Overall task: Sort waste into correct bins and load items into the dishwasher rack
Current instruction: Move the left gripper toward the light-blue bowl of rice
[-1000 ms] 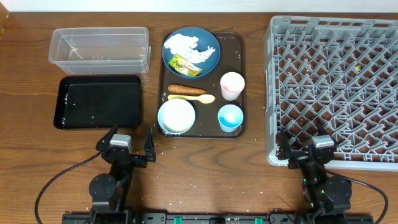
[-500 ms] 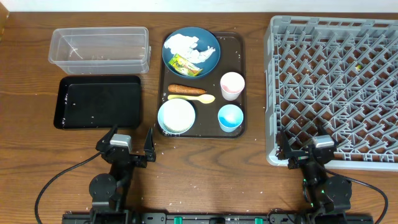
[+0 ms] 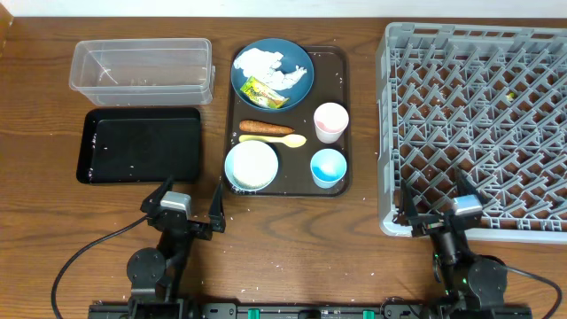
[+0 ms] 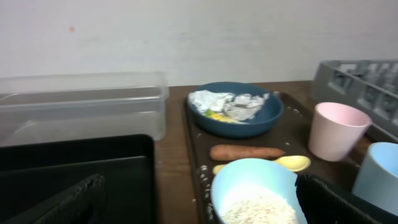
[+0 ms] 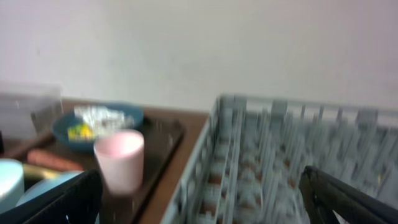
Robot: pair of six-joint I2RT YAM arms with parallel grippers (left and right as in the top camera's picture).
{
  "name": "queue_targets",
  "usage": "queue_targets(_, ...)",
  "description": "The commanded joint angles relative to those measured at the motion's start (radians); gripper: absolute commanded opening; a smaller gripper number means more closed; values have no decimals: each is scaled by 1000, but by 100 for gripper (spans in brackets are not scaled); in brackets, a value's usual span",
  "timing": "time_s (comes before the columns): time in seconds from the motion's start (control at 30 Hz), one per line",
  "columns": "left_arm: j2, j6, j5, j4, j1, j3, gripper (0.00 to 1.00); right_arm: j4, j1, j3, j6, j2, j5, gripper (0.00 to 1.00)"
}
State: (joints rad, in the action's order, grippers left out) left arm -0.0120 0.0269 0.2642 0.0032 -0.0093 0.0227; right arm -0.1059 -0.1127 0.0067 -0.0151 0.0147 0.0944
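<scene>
On the brown serving tray (image 3: pixel 337 66) the dark blue plate (image 3: pixel 297 81) holds crumpled tissue (image 3: pixel 266 64) and a yellow-green wrapper (image 3: pixel 262 91). Below it lie the carrot (image 3: pixel 266 127) and yellow spoon (image 3: pixel 273 140). The light blue bowl (image 3: pixel 252 166) holds rice (image 4: pixel 258 208). The pink cup (image 3: pixel 330 121) and small blue cup (image 3: pixel 328 167) stand to the right. The clear tub (image 3: pixel 142 66) and black tray (image 3: pixel 142 144) are at the left, the grey rack (image 3: pixel 478 124) at the right. My left gripper (image 3: pixel 190 206) is open, just in front of the black tray's right edge. My right gripper (image 3: pixel 436 206) is open at the rack's front-left corner.
In the left wrist view the bowl (image 4: pixel 258 186) is closest, with the carrot (image 4: pixel 245 152), plate (image 4: pixel 239 124) and pink cup (image 4: pixel 336 130) behind it. The blurred right wrist view shows the pink cup (image 5: pixel 119 160) left of the rack (image 5: pixel 280 162). Rice grains speckle the serving tray's edge.
Both grippers have shifted slightly to the right, the right one also a little upward. Nothing on the table has moved.
</scene>
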Motion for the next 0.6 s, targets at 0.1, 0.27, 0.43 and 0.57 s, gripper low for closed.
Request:
queue_targets(0.1,-76,3,55,-2,2,104,99,-70,-11,34,-14,-1,35,99)
queue_targets(0.27,-280,3,122,-6,2,277,99,-3,-11,143,-14,39,43,99)
queue_targets(0.43,-558,3,175,-91,2,518,99,100,-10,315,-14,175,44,99)
queue_targets(0.57,-782,3,196,-226,-26,724,99,195,-9,475,-13,330,45,99)
